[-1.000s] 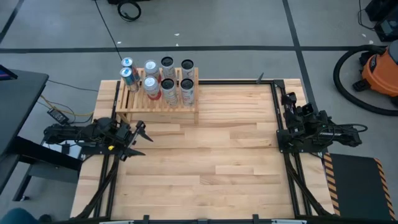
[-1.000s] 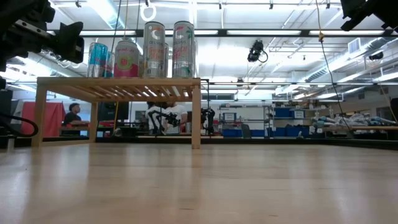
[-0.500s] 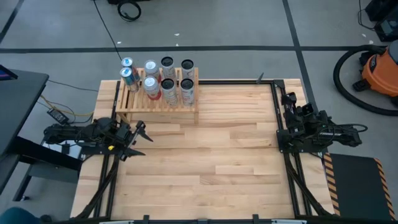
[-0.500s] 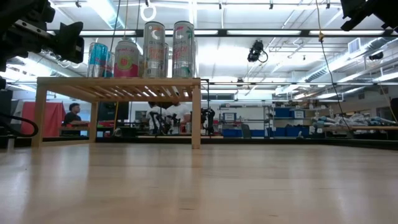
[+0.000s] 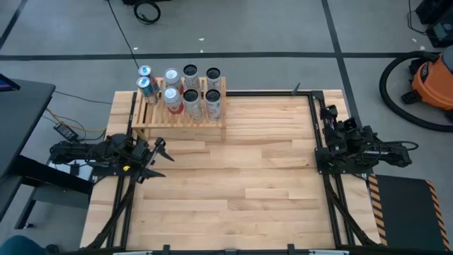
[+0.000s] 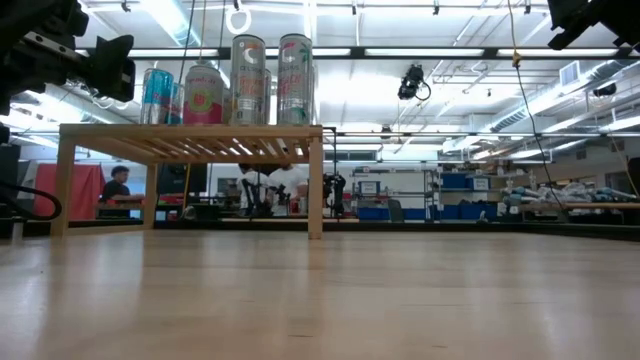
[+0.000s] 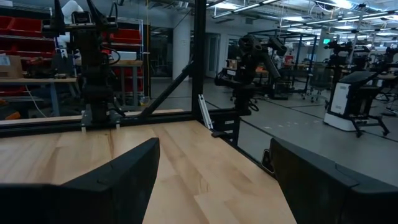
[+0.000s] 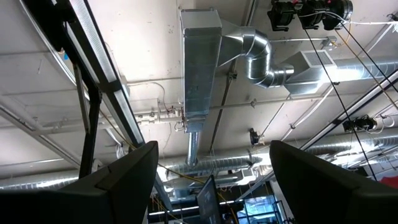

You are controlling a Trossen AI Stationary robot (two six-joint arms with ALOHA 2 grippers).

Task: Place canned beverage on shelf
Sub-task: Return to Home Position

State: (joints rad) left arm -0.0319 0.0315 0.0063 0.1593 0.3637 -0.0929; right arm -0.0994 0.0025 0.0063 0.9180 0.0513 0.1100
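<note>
On the shelf (image 5: 180, 117), eight cans (image 5: 190, 96)

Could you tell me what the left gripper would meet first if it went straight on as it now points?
Nothing near: the left gripper, jaws open, points across bare table, clear of the shelf. Its first obstacle would probably be the black frame by the right arm; depth is unclear.

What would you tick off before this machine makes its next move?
1. Cans upright on the shelf: ok, eight in two rows.
2. Left gripper open and empty: ok.
3. Right gripper open and empty: ok.
4. Both grippers apart from the shelf: ok, one arm at each side of the table.
5. No can lying on the table: ok.
</note>
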